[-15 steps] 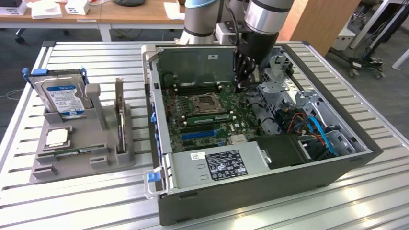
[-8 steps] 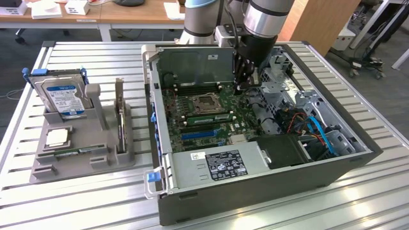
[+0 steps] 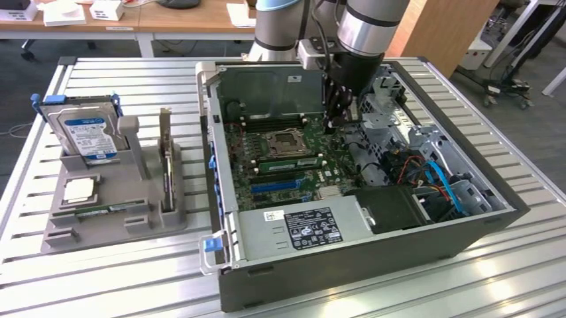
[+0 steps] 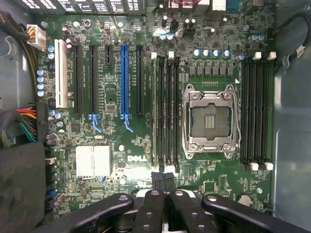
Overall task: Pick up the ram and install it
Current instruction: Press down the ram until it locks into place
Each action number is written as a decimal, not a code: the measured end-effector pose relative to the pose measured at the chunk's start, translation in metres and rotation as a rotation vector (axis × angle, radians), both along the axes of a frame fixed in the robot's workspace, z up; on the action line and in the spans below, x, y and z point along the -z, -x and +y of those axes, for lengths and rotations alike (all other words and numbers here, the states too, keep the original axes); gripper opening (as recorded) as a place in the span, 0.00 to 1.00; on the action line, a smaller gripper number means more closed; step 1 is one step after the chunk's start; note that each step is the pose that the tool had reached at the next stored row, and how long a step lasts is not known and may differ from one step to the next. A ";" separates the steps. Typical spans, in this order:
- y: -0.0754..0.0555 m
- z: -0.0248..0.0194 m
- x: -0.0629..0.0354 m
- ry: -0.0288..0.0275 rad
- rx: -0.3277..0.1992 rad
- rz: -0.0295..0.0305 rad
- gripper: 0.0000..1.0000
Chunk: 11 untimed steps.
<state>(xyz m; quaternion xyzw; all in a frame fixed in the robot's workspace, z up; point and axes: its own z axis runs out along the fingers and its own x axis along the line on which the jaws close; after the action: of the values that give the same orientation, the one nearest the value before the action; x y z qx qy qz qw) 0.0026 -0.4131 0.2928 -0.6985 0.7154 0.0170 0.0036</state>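
Robotics lab or hardware test workshop. Slatted aluminium bench (image 3: 132, 278) under the pincer (image 3: 333, 126), open desktop PC case (image 3: 354, 265) right below it, grey parts fixture (image 3: 106, 218) with hard drive (image 3: 84, 136) off to one side, wooden desks (image 3: 177, 23) behind, dark carpet floor.

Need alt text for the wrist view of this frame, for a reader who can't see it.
Shut end effector hangs over a green Dell motherboard, seen from straight above. An empty CPU socket sits between two banks of black memory slots; a ram stick stands in one slot, beside blue and black expansion slots.
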 end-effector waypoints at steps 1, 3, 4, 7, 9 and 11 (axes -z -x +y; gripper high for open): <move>0.000 0.0000 0.0019 -0.0001 0.000 -0.0001 0.10; 0.000 0.0000 0.0055 0.0001 0.000 0.0000 0.10; 0.000 0.0000 0.0073 0.0001 0.000 0.0000 0.10; 0.000 0.0000 0.0120 0.0000 0.000 0.0000 0.10; 0.000 0.0000 0.0122 0.0001 0.000 0.0000 0.10; 0.000 0.0000 0.0122 0.0001 0.000 0.0000 0.10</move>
<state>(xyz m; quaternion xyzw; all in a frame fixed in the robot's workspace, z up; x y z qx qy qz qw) 0.0026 -0.4132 0.2806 -0.6985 0.7154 0.0170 0.0036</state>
